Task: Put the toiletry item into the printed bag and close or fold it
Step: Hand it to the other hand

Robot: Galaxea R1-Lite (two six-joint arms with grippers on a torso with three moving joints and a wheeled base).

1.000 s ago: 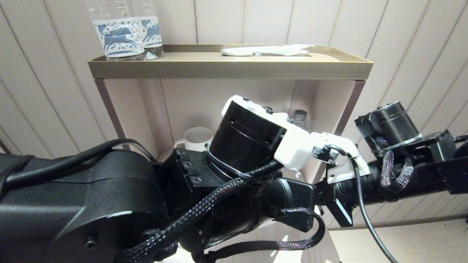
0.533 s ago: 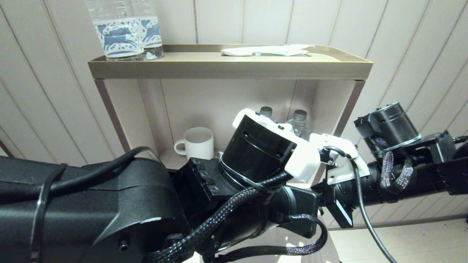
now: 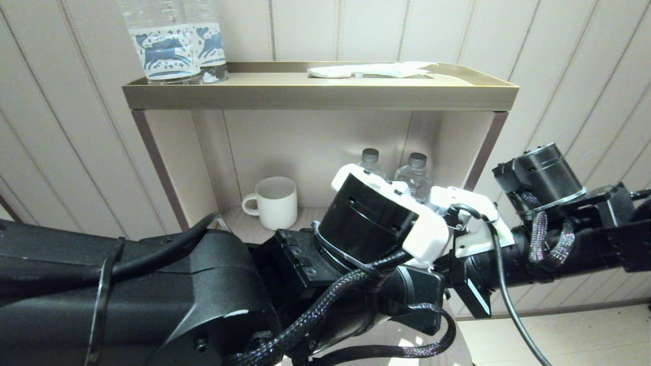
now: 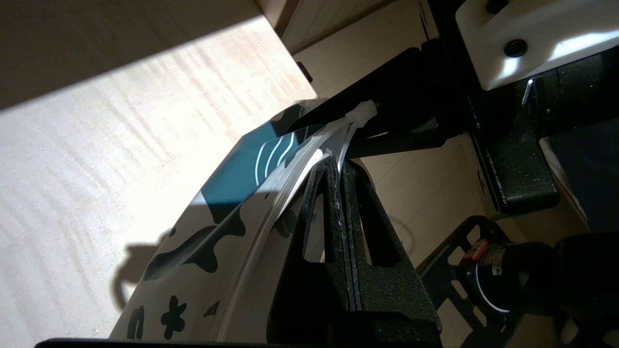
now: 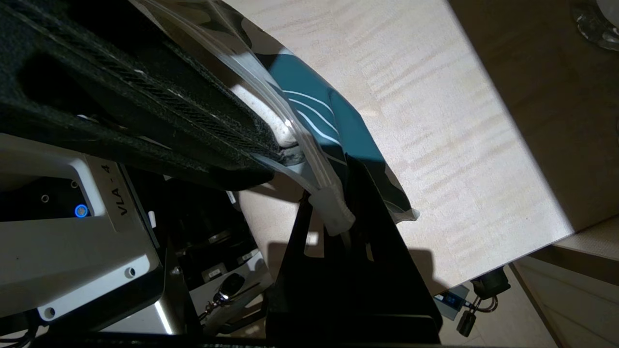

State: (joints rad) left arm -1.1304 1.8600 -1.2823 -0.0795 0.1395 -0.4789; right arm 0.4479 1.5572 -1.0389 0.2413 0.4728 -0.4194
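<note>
The printed bag (image 4: 193,232), white with teal and dark motifs, hangs over a pale wooden table (image 4: 87,159). My left gripper (image 4: 338,162) is shut on the bag's clear zip edge. My right gripper (image 5: 333,203) is shut on the bag's end, where the white zip slider (image 5: 333,212) sits between its dark fingers. A small white lump (image 5: 263,116) shows at the bag's mouth beside the left finger; I cannot tell whether it is the toiletry item. In the head view both arms (image 3: 376,229) hide the bag and the fingers.
A bronze shelf unit (image 3: 315,96) stands ahead. On top are two blue-labelled bottles (image 3: 173,46) and a plain white packet (image 3: 371,70). Below are a white cup (image 3: 274,201) and two small bottles (image 3: 414,173). The table's edge (image 5: 532,246) lies close to my right gripper.
My left arm has sunk lower and shifted right in the head view, uncovering the cup and the two small bottles. The right arm has stayed put.
</note>
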